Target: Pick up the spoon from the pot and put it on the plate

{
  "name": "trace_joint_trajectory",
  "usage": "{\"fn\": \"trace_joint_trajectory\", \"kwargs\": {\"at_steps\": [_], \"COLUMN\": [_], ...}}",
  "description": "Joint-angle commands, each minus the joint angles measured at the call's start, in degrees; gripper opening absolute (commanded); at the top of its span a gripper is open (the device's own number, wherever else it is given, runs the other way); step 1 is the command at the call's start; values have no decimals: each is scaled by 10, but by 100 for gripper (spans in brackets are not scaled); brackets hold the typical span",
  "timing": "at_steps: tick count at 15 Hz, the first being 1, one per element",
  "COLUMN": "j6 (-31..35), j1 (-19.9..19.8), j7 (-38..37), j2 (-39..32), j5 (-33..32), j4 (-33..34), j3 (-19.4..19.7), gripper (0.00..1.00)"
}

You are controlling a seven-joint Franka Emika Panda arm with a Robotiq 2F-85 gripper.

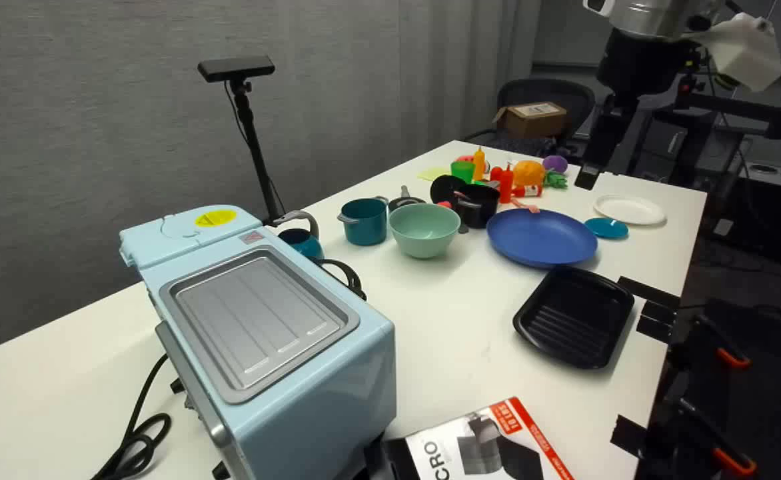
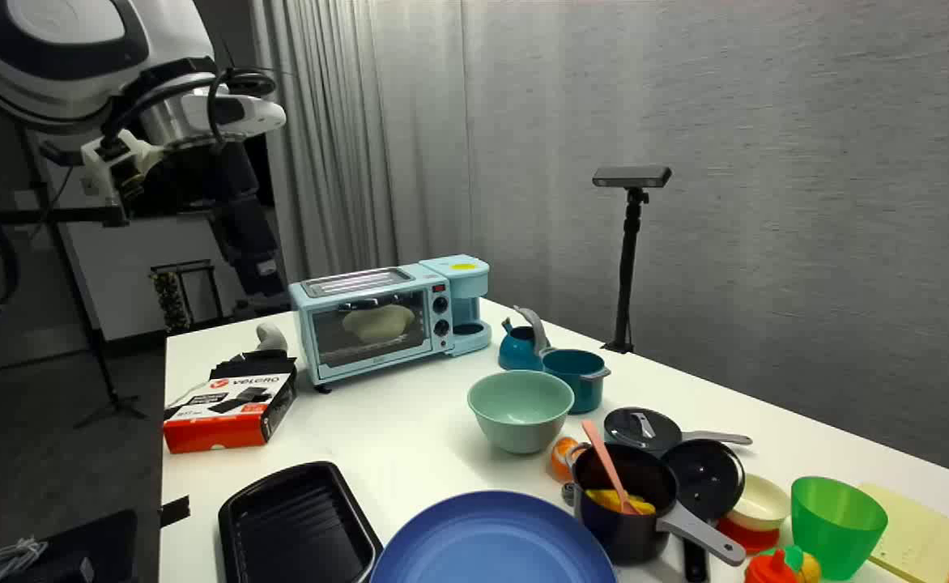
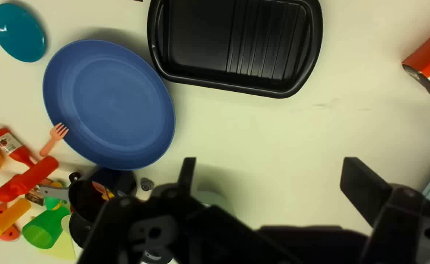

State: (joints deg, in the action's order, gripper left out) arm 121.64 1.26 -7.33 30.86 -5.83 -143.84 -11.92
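"Any writing?"
"VELCRO, on the box (image 2: 227, 411), left in an exterior view."
"The spoon (image 2: 607, 465)?"
"In the pot (image 2: 614, 536), lower right, long axis steep (handle toward upper left)."
"Claw (image 3: 268, 167)?"
"Released, spread wide."

There's one spoon (image 2: 606, 463), one fork (image 3: 55, 136), one kettle (image 2: 517, 351).
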Motion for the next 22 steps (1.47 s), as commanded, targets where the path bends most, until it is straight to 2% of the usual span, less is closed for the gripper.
{"fn": "trace_joint_trajectory", "kwargs": {"at_steps": [1,18,20,22], "j6": [-2,-2,17,41], "j1": [12,12,-2,-17], "j7": [-6,-6,-28,-40], "j2": [-2,-2,-27,-49], "j5": [-7,-7,-14,-12], "j4": [1,1,16,36], "j3": [11,11,10,28], "gripper": [100,100,100,100]}}
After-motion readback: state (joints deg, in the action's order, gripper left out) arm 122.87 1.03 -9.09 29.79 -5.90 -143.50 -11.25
